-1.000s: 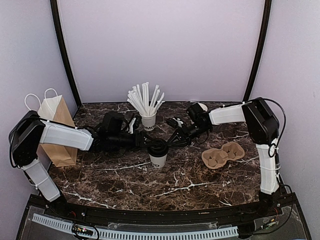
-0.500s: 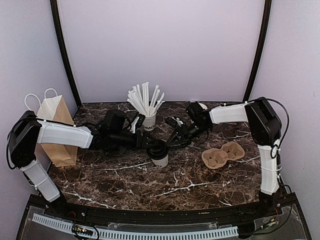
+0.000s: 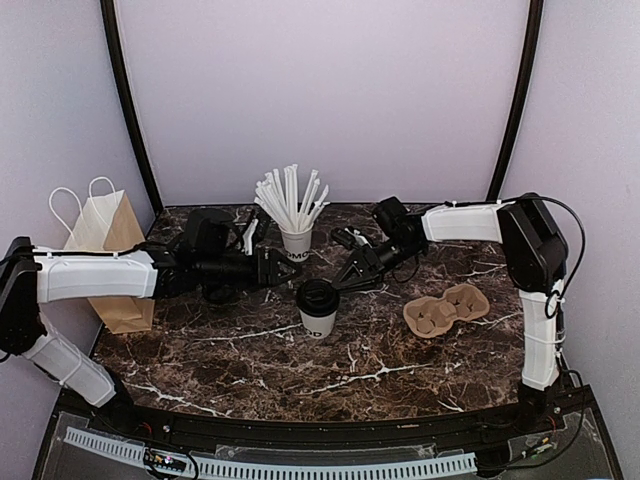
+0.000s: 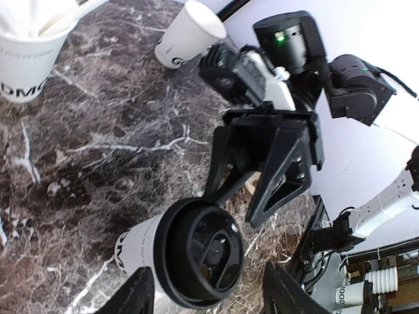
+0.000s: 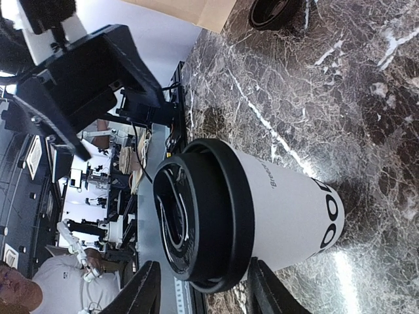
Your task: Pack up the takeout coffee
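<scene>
The takeout coffee (image 3: 317, 310), a white cup with dark lettering and a black lid, stands upright on the marble table (image 3: 250, 360), touched by nothing. My left gripper (image 3: 280, 270) is open just to the left of it and behind it. My right gripper (image 3: 347, 281) is open just to the right of it and behind it. In the left wrist view the cup (image 4: 147, 245) lies just ahead of that gripper (image 4: 208, 291), with its fingers (image 4: 134, 296) spread wider than the lid. In the right wrist view the cup (image 5: 288, 209) sits just ahead of that open gripper (image 5: 201, 278).
A white cup full of straws (image 3: 296, 238) stands behind the coffee. A lidless white cup (image 4: 188, 33) is at the back right. A cardboard cup carrier (image 3: 446, 308) lies to the right. A paper bag (image 3: 112, 258) with white handles stands at the left edge.
Both grippers have moved up near the lidded cup; the left one has moved up the most. The cup stays in place.
</scene>
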### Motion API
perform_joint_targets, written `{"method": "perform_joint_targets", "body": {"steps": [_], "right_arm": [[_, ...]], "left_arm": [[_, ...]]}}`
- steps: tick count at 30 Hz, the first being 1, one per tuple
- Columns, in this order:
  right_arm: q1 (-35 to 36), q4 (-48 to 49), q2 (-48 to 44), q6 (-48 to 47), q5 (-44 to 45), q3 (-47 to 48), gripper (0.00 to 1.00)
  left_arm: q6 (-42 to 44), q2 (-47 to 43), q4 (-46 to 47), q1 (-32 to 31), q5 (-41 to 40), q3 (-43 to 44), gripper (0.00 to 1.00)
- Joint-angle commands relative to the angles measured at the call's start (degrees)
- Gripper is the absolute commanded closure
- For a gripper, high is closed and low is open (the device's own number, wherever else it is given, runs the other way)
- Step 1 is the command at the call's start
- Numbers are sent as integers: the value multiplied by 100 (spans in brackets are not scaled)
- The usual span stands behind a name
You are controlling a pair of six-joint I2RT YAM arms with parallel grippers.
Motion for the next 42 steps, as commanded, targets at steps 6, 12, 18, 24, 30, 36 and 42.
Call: {"method": "perform_joint_targets", "body": {"steps": [6, 12, 18, 24, 30, 36, 42], "right_arm": [[-41, -272, -109, -339, 377, 77, 55], [-47, -275, -56, -333, 348, 79, 59], [-49, -274, 12, -327, 287, 80, 64], [-45, -215, 140, -260, 225, 72, 70], [-66, -146, 336, -252, 293, 35, 72], [-120, -217, 504, -252, 322, 71, 70], [-184, -217, 497, -270, 265, 27, 65]], "left_arm": [[-1051, 279, 668, 58, 291, -642, 46], [-1082, 555, 752, 107, 496, -502, 49], [-1180, 636, 779, 171, 539, -514, 53], [-1284, 711, 755, 258, 535, -662, 58], [-1331, 999, 793, 299, 664, -786, 61], [-1230, 1321, 604, 300, 837, -794, 63], [-1052, 1630, 373, 299, 854, -859, 69]]}}
